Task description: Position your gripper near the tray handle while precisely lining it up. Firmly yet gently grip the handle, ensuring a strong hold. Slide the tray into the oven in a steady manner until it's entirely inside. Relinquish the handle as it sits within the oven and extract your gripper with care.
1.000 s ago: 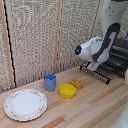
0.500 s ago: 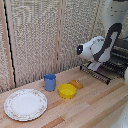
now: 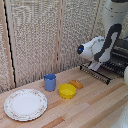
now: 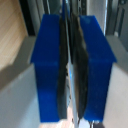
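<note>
Mock kitchen: wooden counter [image 3: 95,102] (plate [image 3: 25,104], cup [image 3: 50,82]), oven [image 3: 119,57].

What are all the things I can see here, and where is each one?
plate: one, white with a patterned rim, on the wooden table at the exterior view's left.
cup: one, blue, just right of the plate, further back.
bowl: one, yellow, beside the cup.
small orange object: one, behind the bowl; what it is cannot be told.
tray: one, dark wire rack, sticking out of the oven.
oven: one, dark, at the exterior view's right edge.
robot arm: one, white and black, above the tray.
gripper: one, blue pads, closed together in the wrist view.
</note>
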Robot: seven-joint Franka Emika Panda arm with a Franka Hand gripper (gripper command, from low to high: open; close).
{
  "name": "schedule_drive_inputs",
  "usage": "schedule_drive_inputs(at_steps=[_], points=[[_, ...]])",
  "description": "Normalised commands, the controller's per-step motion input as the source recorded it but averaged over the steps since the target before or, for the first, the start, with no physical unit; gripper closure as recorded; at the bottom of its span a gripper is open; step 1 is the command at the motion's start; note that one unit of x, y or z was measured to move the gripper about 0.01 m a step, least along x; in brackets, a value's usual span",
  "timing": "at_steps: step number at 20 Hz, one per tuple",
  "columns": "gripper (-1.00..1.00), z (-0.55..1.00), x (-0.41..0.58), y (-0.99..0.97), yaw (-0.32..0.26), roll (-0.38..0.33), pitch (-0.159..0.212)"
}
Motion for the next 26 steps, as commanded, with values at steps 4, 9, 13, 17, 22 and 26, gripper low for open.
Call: schedule_drive_inputs(at_steps=[4,9,13,17,22,26], points=[[1.0,0.31,-0.005,-1.0,0.0,-0.02,0.0],[1.0,0.33,-0.031,-0.98,0.001,-0.047,-0.006],[1.0,0.16,-0.002,-0.58,0.005,-0.084,-0.004],[-1.0,0.12,0.061,-0.05,0.033,0.004,-0.006],[-1.0,0.2,0.067,0.21,-0.03,0.058,0.008],[-1.0,0.04,0.291,0.59,-0.047,0.087,0.047]])
